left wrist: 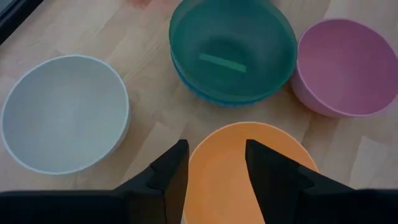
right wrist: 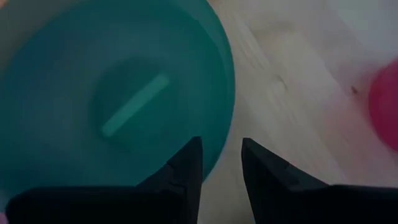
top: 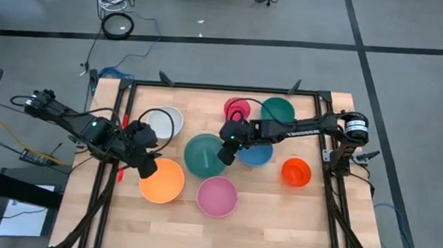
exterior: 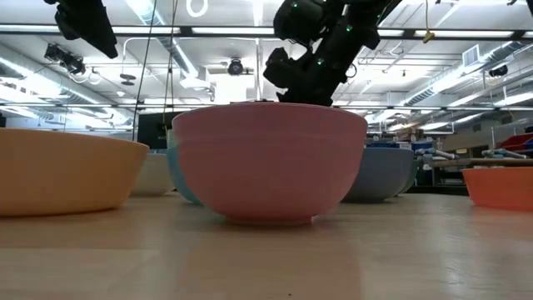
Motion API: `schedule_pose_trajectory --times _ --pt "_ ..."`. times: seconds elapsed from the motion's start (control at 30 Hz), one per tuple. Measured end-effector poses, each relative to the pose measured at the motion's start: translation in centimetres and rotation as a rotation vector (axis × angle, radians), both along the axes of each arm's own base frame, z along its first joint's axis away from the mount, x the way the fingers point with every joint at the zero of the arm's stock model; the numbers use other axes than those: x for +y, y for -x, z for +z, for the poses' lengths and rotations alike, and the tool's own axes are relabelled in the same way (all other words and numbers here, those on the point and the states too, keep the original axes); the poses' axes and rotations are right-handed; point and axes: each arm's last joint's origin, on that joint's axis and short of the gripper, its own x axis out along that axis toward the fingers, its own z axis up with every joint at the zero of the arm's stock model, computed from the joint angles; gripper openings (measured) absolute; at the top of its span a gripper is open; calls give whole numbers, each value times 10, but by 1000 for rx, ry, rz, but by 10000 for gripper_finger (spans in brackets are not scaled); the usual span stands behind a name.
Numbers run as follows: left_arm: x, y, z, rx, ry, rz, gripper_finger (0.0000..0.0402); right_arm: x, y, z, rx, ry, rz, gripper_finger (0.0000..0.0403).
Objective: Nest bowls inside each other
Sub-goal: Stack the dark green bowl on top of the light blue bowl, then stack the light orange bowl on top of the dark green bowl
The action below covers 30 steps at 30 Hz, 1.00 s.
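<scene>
We judge the right tool (right wrist: 219, 163), fingers parted astride the round green plastic bowl's (top: 203, 154) rim, should close squarely; left tool (left wrist: 214, 168) open.

- Round teal plastic bowl (top: 204, 155) sits at frame centre, nested in a round blue plastic bowl (left wrist: 205, 94).
- Round orange plastic bowl (top: 161, 180) lies lower left of it.
- Round pink plastic bowl (top: 217, 196) lies just below.
- Round white plastic bowl (top: 164, 123) lies upper left.

Smooth matt plastic bowls (top: 217, 196) on a pale, grained wooden table (top: 278, 215)
</scene>
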Motion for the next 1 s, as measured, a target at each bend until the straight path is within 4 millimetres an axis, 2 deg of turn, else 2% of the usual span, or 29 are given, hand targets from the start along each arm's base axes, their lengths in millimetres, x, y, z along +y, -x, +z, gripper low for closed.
schedule_pose_trajectory --times 0.13,0.3,0.4,0.53,0.73,0.8,0.9,1.0 --pt "0 0 0 2 8 -1 168 1 2 10 -36 5 5 100" --pt "-6 2 -2 42 142 -36 168 7 10 35 -108 20 32 99" --pt "-10 3 -7 66 157 -25 168 14 19 56 -164 52 40 99" --pt "-13 5 -31 190 145 19 168 24 34 85 -238 94 69 100" --pt "-9 12 -67 383 31 77 168 42 69 128 -343 136 102 100" --pt "-8 12 -76 391 33 82 168 48 81 139 -371 145 102 100" --pt "-10 8 -88 366 131 64 168 57 96 152 -412 169 98 100" --pt "-13 5 -95 343 198 37 170 64 105 160 -435 184 101 100"
